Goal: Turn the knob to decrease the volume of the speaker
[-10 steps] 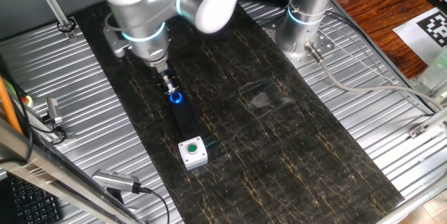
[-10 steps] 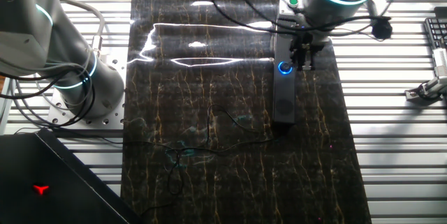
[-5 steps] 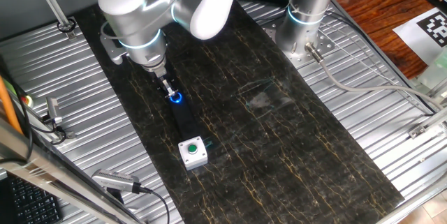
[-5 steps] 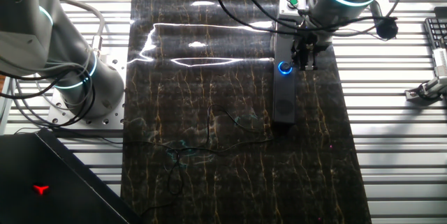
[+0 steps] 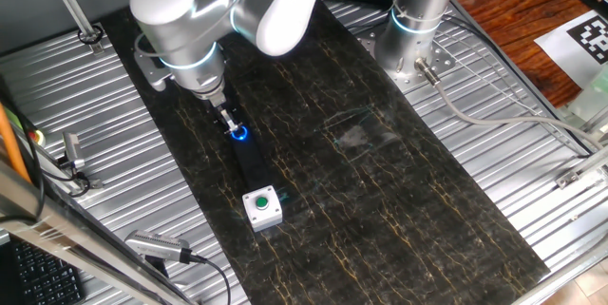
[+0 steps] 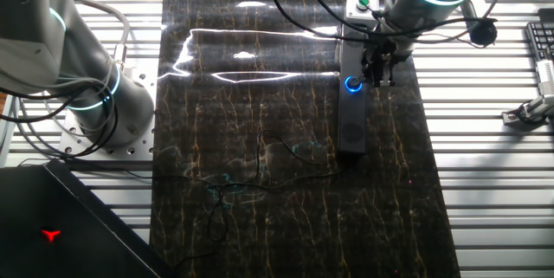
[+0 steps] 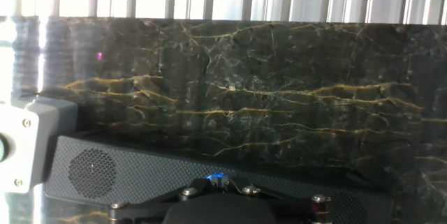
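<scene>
The speaker (image 5: pixel 251 158) is a flat black bar lying on the dark marble mat; it also shows in the other fixed view (image 6: pixel 351 126) and in the hand view (image 7: pixel 140 172). Its knob (image 5: pixel 240 134) glows blue near the middle and shows again in the other fixed view (image 6: pixel 352 85). My gripper (image 5: pixel 230 124) points down at the knob with its fingers drawn close together just off it. In the hand view the blue glow of the knob (image 7: pixel 216 178) shows just past the gripper's (image 7: pixel 215 184) tips. The knob's black centre is hidden there.
A small white box with a green button (image 5: pixel 262 205) stands against one end of the speaker and shows in the hand view (image 7: pixel 21 151). A second arm's base (image 5: pixel 413 29) stands at the back. Ribbed metal table (image 5: pixel 114 162) flanks the mat; cables lie at the right.
The arm's wrist and upper joint have shifted a little to the left while the fingertips stayed at the knob. The speaker and white box have not moved.
</scene>
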{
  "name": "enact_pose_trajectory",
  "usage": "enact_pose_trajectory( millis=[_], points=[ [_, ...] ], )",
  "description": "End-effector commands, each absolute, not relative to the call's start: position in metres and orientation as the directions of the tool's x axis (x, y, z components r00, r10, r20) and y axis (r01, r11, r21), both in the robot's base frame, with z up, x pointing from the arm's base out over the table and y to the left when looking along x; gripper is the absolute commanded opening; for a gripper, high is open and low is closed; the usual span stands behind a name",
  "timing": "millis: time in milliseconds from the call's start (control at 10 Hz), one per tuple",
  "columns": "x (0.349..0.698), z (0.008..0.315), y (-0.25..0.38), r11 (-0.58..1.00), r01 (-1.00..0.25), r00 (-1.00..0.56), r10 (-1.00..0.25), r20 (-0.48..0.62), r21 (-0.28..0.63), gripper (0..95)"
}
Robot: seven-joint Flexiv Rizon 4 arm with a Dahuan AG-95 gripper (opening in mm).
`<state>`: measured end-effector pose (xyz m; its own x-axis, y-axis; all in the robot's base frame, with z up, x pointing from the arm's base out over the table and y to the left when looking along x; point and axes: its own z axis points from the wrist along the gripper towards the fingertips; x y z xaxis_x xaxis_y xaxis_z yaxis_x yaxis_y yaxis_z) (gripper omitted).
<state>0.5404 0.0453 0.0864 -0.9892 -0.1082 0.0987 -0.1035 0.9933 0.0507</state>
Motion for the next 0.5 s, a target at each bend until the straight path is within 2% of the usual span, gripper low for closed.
enact_pose_trajectory(
  millis=[100,500],
  points=[
    [0.5399,0.0862,0.0468,0.991,-0.124,-0.987,-0.128,0.095,0.052,0.0],
    [0.5391,0.0857,0.0489,0.986,-0.160,-0.982,-0.164,0.093,0.055,0.0]
  ],
)
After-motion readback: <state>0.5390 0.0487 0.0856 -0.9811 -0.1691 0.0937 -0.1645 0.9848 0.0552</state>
